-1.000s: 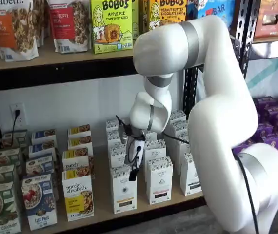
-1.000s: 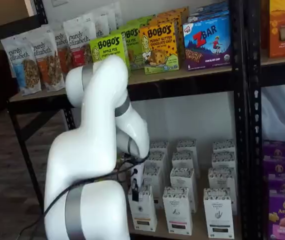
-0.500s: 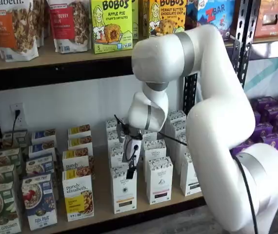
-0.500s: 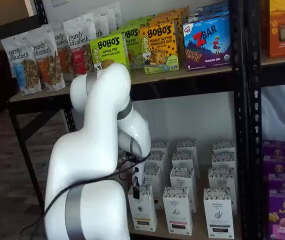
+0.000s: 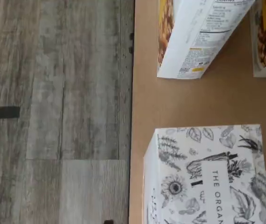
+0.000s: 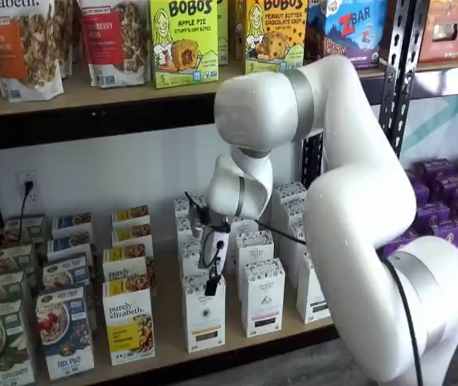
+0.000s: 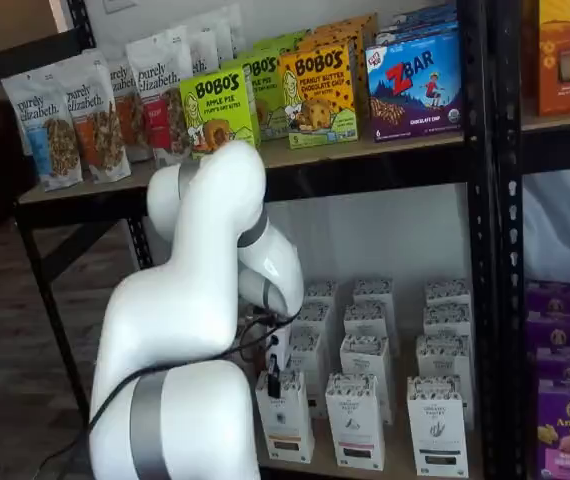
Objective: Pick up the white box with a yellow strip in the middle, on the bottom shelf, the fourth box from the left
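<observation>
Claw (image 6: 211,283) hangs just in front of front carton's top, fingers seen side-on as dark stub, so you can't tell whether it's spread or clenched. Table, bottom shelf (image 6: 169,318), carries rows of cartons. Your target, white box with a yellow strip (image 6: 204,314), stands upright at front edge, slightly behind and below claw, long axis vertical. Wrist view shows its patterned top (image 5: 207,172) close below. Judgement: you need to move back over top first, then descend.
</observation>
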Available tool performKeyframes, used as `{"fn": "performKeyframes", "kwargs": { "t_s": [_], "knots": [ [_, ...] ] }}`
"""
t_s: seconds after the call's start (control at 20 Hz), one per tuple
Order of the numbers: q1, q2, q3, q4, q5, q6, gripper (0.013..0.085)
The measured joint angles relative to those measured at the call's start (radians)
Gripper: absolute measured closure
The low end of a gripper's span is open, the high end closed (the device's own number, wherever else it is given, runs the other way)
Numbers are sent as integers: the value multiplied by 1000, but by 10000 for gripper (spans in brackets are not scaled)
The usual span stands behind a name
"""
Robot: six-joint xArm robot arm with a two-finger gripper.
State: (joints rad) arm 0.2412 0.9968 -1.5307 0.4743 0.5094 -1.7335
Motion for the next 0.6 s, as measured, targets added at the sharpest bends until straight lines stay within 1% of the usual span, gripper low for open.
{"fn": "performKeyframes", "kwargs": {
  "t_s": [0.15,0.35,0.6],
  "knots": [
    [0,19,-21,-12,4,12,130],
    [0,43,-47,-45,19,41,130],
    [9,68,-63,-54,4,54,130]
  ]
}}
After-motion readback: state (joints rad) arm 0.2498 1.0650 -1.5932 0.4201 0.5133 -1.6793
